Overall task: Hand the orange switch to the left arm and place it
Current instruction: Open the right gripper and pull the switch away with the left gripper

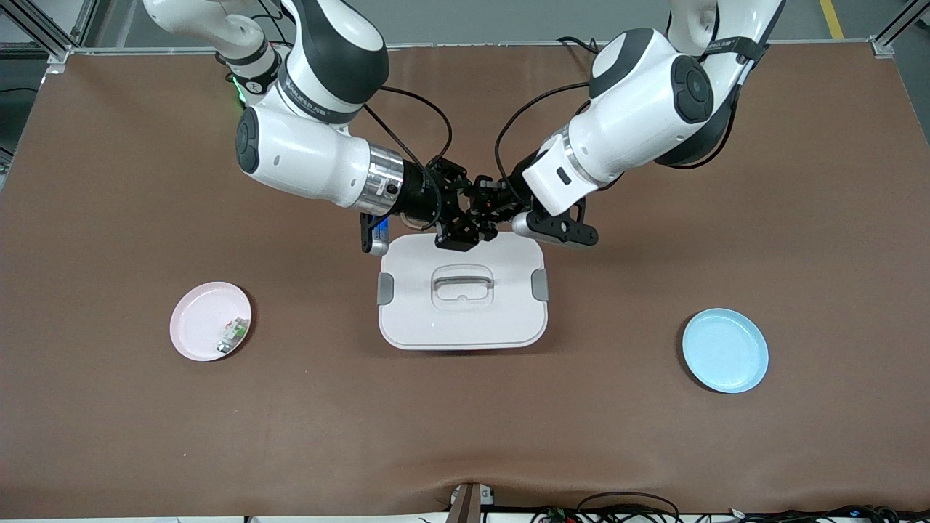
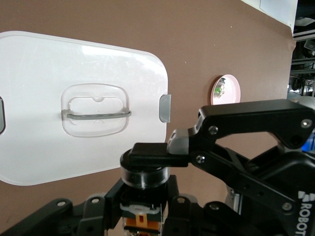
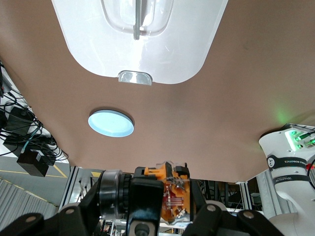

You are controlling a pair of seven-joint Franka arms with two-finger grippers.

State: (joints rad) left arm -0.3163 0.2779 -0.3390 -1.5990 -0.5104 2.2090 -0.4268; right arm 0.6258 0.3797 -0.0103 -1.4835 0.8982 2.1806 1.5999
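Note:
The orange switch (image 2: 144, 199) hangs in the air over the edge of the white box (image 1: 436, 319) that lies nearest the robots' bases. Both grippers are shut on it. My left gripper (image 2: 145, 214) clamps the switch's orange body end (image 3: 172, 194). My right gripper (image 3: 142, 201) clamps its black round cap end, and one of its fingers (image 2: 155, 153) shows across the cap in the left wrist view. In the front view the right gripper (image 1: 456, 221) and the left gripper (image 1: 488, 211) meet tip to tip and hide the switch. The box (image 2: 44, 132) sits shut under them, grey handle on top.
A pink plate (image 1: 196, 319) with a small green-and-white component (image 1: 232, 334) lies toward the right arm's end of the table. A blue plate (image 1: 725, 350) lies toward the left arm's end. Cables run along the table edge nearest the front camera.

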